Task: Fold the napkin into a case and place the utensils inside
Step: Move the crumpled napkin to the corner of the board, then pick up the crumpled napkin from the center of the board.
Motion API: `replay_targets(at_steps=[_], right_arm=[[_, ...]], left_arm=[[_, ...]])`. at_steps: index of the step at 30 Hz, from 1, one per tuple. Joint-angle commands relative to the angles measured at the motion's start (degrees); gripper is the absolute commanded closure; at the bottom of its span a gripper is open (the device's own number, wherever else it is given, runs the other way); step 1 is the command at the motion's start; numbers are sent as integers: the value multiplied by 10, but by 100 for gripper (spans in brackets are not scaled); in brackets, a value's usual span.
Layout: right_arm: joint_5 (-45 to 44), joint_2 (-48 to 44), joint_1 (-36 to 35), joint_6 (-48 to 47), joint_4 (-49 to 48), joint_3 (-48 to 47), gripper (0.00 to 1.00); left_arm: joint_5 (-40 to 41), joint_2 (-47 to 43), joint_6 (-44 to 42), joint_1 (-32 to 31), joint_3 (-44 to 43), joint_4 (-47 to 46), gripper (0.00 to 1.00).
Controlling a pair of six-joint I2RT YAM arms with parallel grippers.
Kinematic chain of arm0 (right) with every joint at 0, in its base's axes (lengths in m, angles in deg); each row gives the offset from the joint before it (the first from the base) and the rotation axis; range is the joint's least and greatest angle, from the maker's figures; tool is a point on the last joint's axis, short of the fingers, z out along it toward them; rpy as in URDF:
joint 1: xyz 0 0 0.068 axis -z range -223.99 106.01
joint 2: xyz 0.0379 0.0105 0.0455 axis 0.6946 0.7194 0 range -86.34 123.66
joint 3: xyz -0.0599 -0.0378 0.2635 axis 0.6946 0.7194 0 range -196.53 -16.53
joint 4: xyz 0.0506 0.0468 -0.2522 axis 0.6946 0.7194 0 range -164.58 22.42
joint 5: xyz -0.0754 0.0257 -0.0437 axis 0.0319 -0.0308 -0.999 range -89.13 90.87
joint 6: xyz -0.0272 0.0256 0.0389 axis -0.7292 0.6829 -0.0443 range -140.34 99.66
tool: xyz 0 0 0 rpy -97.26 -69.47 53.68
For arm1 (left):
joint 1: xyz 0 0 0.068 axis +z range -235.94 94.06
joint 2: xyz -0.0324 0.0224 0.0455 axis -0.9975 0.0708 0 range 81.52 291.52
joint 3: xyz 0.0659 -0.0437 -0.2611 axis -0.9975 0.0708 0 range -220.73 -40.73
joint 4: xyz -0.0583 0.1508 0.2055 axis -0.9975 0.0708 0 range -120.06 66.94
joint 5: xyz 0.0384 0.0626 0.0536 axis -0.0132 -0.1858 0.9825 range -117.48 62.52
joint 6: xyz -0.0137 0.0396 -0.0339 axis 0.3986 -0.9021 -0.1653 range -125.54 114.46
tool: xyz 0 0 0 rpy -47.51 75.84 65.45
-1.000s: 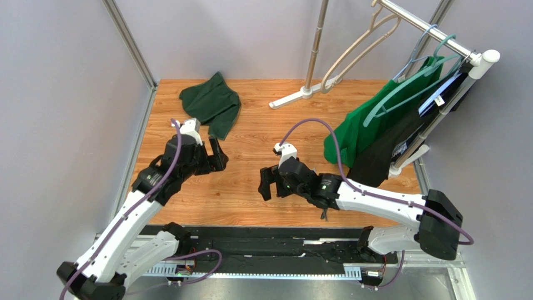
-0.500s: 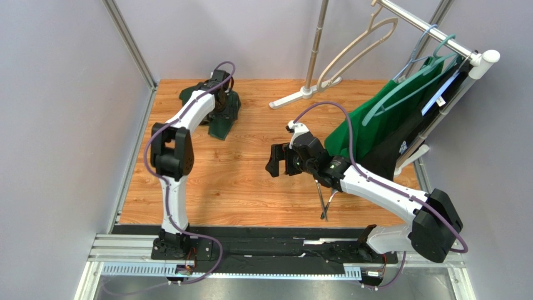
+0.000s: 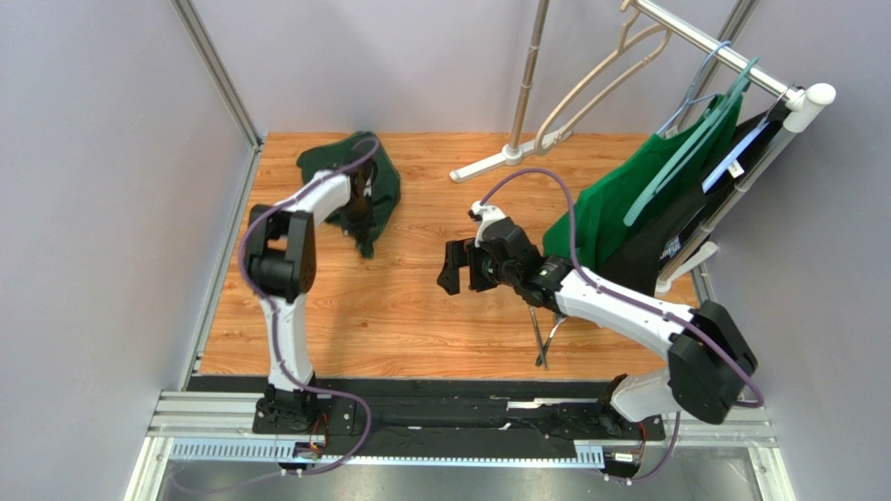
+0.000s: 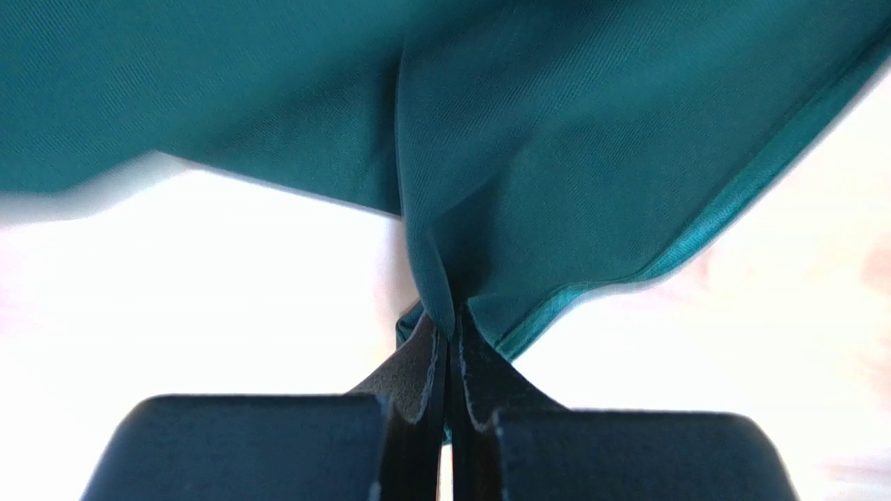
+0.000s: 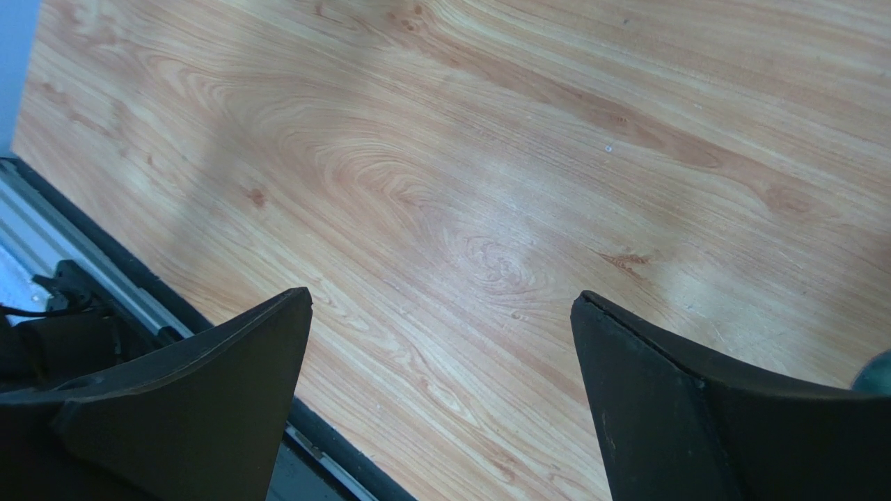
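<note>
A robotics lab test cell: a wood-grain table [image 3: 418, 313] boxed in by plain grey panel walls [image 3: 105, 157] on bare aluminium posts [image 3: 214, 68], two white robot arms [image 3: 617, 308] with purple cables [image 3: 544, 177] bolted to a slotted metal rail [image 3: 450, 428], and a clothes rack [image 3: 722, 52] hung with garments [image 3: 607, 224]

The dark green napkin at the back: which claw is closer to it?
Left. The left claw is pinched shut on a fold of the napkin. The right claw hangs open above the wooden table, apart from the napkin, off to its right.
</note>
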Motion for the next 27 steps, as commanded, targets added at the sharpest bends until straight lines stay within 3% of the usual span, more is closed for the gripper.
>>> replay_targets(at_steps=[1,5,6,8,9,10,13,16,19,21,23,25,27], right_arm=[[37,59,6,1,-5,-51,0],[63,97,7,8,-11,-63,1],[62,101,8,10,-11,-62,1],[64,110,8,10,-8,-62,1],[65,111,10,10,-7,-61,1],[68,112,9,12,-5,-57,1],[72,110,10,21,-21,-34,1],[85,119,15,38,-50,-13,4],[104,134,17,41,-75,-3,12],[99,138,16,47,-76,2,16],[88,138,16,42,-75,10,19],[82,138,17,39,-75,21,22],[85,137,16,35,-76,30,26]], left_arm=[[-46,-212,126,-72,222,-72,100],[-48,-392,228,-158,409,-103,100],[-74,-417,240,-169,437,-116,89],[-95,-483,256,-174,485,-115,55],[-107,-508,254,-175,497,-115,9],[-112,-532,232,-175,504,-113,1],[-80,-590,199,-173,468,-68,1],[-54,-541,148,-161,372,-65,1],[-5,-401,118,-146,226,-28,7],[0,-277,104,-131,112,-5,18],[-12,-158,94,-117,0,41,22],[14,-67,87,-104,-88,80,24],[59,-28,82,-98,-123,87,30]])
